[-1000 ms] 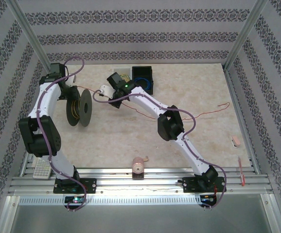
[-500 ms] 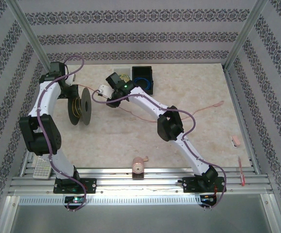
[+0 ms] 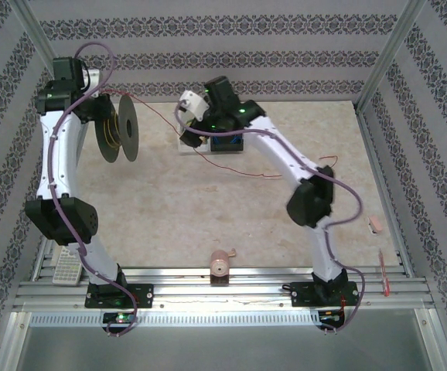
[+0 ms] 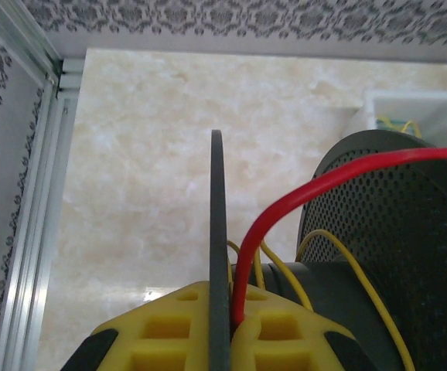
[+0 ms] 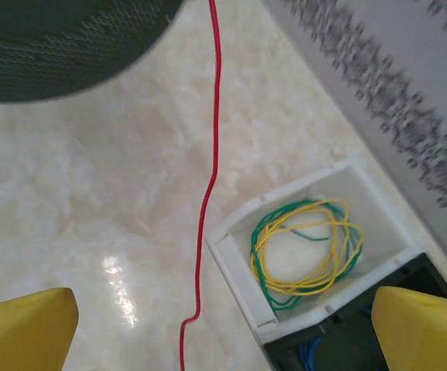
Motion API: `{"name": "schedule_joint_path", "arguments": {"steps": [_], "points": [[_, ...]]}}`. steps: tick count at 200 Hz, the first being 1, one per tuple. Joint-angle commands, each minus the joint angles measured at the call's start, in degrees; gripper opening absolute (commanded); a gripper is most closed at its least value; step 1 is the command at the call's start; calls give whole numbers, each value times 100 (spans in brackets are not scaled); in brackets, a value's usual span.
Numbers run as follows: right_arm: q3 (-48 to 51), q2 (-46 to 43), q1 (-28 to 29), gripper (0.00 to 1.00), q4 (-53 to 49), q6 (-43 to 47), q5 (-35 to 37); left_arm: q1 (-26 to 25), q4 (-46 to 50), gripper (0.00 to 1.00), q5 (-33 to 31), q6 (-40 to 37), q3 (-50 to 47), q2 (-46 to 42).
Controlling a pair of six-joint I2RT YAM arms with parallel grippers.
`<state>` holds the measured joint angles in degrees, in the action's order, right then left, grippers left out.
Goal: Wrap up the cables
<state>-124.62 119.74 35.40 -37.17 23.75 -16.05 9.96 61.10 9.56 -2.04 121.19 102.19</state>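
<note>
At the far left, the left gripper [image 4: 220, 344] is clamping the rim of a black spool [image 3: 121, 131] and holding it raised above the table [image 3: 208, 224]. The red cable [image 5: 208, 154] is running rightward from the spool, passing untouched between the widely parted fingers of the right gripper [image 5: 223, 328], then trailing loosely across the table toward the right. A white tray [image 5: 382, 212] holding a yellow-green wire coil [image 5: 305, 247] is lying nearby. Winding appears to be underway. Doing it well likely means pinching the cable lightly near the spool, keeping it taut, and laying turns evenly between the flanges.
</note>
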Motion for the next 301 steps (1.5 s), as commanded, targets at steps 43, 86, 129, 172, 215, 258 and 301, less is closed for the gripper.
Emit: {"name": "schedule_joint_path", "arguments": {"steps": [43,86,129,172,215,258,301], "points": [[1969,-966,-160,85,1152,-242,-730,-329,841,0,600,314,1139,-239],[2271,-682,-318,80,1587,-632,-625,-463,822,0,985,424,1196,-618],[2604,-668,-548,18,2035,-937,-656,-468,892,0,1263,417,1200,-809],[2037,-197,-1056,0,1981,-1120,-768,-465,1155,0,1887,149,1223,-954],[-285,1204,-1264,0,594,-956,-901,-456,1118,0,2416,109,1184,-1113],[-699,1745,-975,0,-56,-535,-709,-409,606,0,2294,475,1473,-1074],[233,1436,-456,0,-36,-164,-376,-363,-423,0,1848,1217,1571,-806]]}}
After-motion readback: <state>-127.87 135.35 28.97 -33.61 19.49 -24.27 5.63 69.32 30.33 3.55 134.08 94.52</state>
